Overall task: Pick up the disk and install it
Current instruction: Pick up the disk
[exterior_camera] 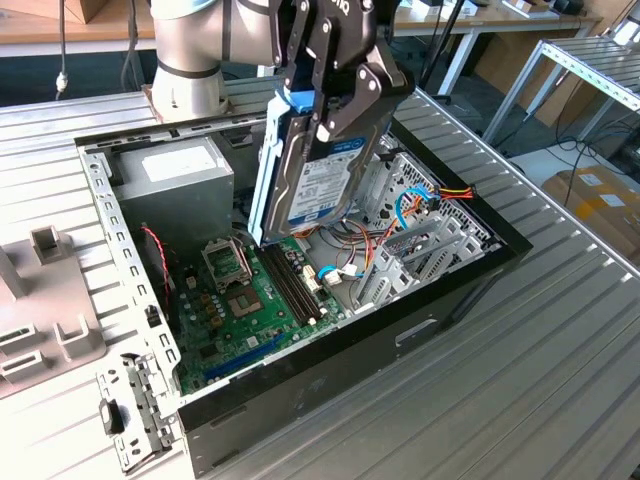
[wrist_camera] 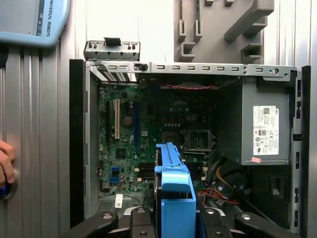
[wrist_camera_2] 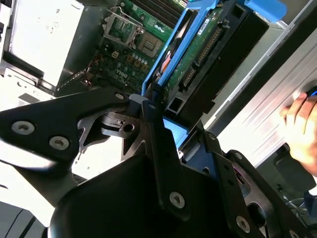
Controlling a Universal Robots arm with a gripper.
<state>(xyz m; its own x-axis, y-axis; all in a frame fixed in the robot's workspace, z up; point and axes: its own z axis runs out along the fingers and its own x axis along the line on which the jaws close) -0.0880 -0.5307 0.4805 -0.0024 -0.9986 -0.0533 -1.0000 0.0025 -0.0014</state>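
My gripper (exterior_camera: 335, 100) is shut on the disk (exterior_camera: 325, 185) and holds it on edge, tilted, above the open computer case (exterior_camera: 450, 290). The disk's white label with a blue band faces the exterior view's right. A blue plastic rail runs along its side. Its lower end hangs over the motherboard (exterior_camera: 240, 310), close to the memory slots. In the second wrist view the disk (wrist_camera_2: 208, 49) shows its green circuit board beyond the gripper (wrist_camera_2: 163, 129). In the first wrist view the disk's blue end piece (wrist_camera: 176, 198) sits between the black fingers (wrist_camera: 104, 220).
A grey power supply (exterior_camera: 175, 175) fills the case's back corner. A metal drive bay with coloured cables (exterior_camera: 420, 240) lies at the exterior view's right. A grey fixture plate (exterior_camera: 40, 300) lies left of the case. A person's hand (wrist_camera: 5, 166) rests on the table beside the case.
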